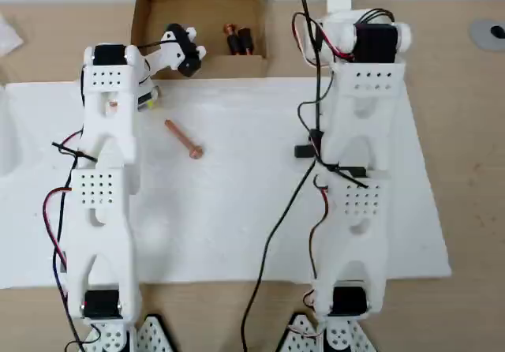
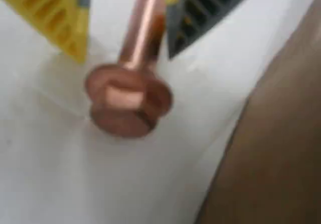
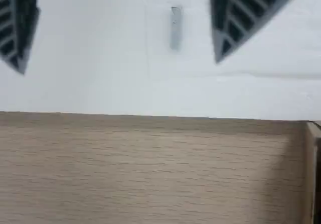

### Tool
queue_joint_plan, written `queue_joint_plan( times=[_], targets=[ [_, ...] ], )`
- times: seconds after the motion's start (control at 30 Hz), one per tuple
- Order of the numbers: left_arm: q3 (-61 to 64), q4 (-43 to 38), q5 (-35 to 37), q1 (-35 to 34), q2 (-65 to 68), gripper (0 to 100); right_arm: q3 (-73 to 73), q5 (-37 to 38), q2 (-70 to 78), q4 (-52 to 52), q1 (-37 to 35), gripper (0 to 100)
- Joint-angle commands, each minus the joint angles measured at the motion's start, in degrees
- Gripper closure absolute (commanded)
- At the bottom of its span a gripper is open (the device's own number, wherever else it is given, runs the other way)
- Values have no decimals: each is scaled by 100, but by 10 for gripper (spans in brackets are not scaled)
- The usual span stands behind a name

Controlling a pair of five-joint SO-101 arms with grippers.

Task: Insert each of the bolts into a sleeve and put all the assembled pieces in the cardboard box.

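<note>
Bolts sit in two places. One bolt (image 2: 128, 101) lies between the left gripper's open fingers. Its copper shaft runs up between the yellow finger (image 2: 55, 18) and the dark finger (image 2: 200, 13), which are not closed on it. The flanged head shows against the white mat (image 2: 60, 174), and I cannot tell whether it touches. A brown surface fills the edge of that wrist view beside the mat.

From above, the left arm (image 1: 106, 178) stretches over the mat's left side, its far end over the near left part of the cardboard box (image 1: 142, 20). The other bolt (image 1: 183, 139) lies flat and slanted on the mat (image 1: 237, 210), beside that arm and apart from it, with its head towards the middle of the mat. The box stands open on the table (image 1: 465, 131) at the mat's far edge. Inside it, near its right wall, two assembled pieces (image 1: 239, 40) lie side by side, dark with copper ends.

The right arm (image 1: 359, 170) reaches along the mat's right side to the far edge of the table. The right gripper (image 3: 119, 66) has its fingers (image 3: 241, 18) wide apart and nothing between them. It points at a strip of wooden tabletop and a white surface beyond, where a small grey piece (image 3: 175, 27) lies. What that piece is cannot be made out.
</note>
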Motion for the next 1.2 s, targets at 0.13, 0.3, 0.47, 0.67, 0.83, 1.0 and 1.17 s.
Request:
queue_joint_plan(
  times=[0.13, 0.3, 0.47, 0.67, 0.83, 1.0, 1.17],
  targets=[
    [-141, 185, -176, -35, 233, 988, -268, 53, -435, 97, -84, 720],
    [-185, 765, -316, -18, 277, 991, -268, 53, -444, 97, -84, 720],
    [-378, 923, -9, -62, 224, 991, -268, 44, -426, 97, -92, 720],
    [-2066, 1503, 1495, 97, -136, 990, -259, 413, -488, 105, -251, 720],
    [-2409, 1503, 3279, 132, -998, 990, 1455, 519, -1279, 123, -470, 720],
    [-2400, 1512, 4747, 53, -1727, 991, 4532, 536, -2818, 97, -453, 720],
    [-2391, 1521, 6163, -26, -2440, 995, 6774, 1231, -3969, 97, -295, 720]
  ],
)
